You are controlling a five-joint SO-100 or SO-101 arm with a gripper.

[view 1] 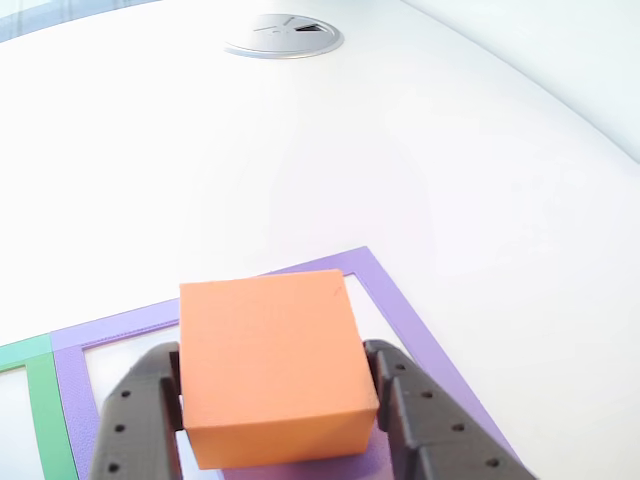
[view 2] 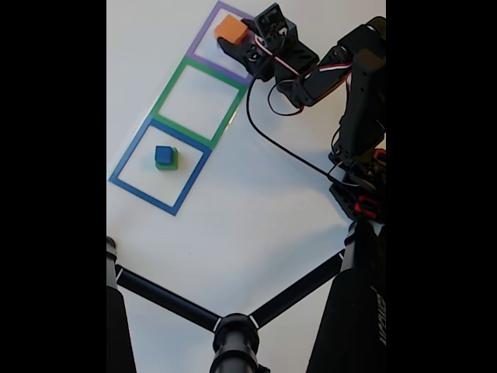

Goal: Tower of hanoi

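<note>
Orange block (view 1: 272,365) sits between your gripper's (view 1: 278,410) two black fingers (view 1: 135,420), inside the purple tape square (view 1: 400,300), apparently resting on the purple block (view 1: 300,468), of which only a sliver shows beneath it. The fingers flank both sides closely; whether they are pressing or just released, you cannot tell from either view. In the fixed view the blue cube (view 2: 163,154) is stacked on the green block (view 2: 166,165) in the blue tape square (view 2: 159,165), well apart. Risk: if you withdraw with one finger touching, the orange block may drag or tilt off centre, leaving a poor base for the next blocks.
</note>
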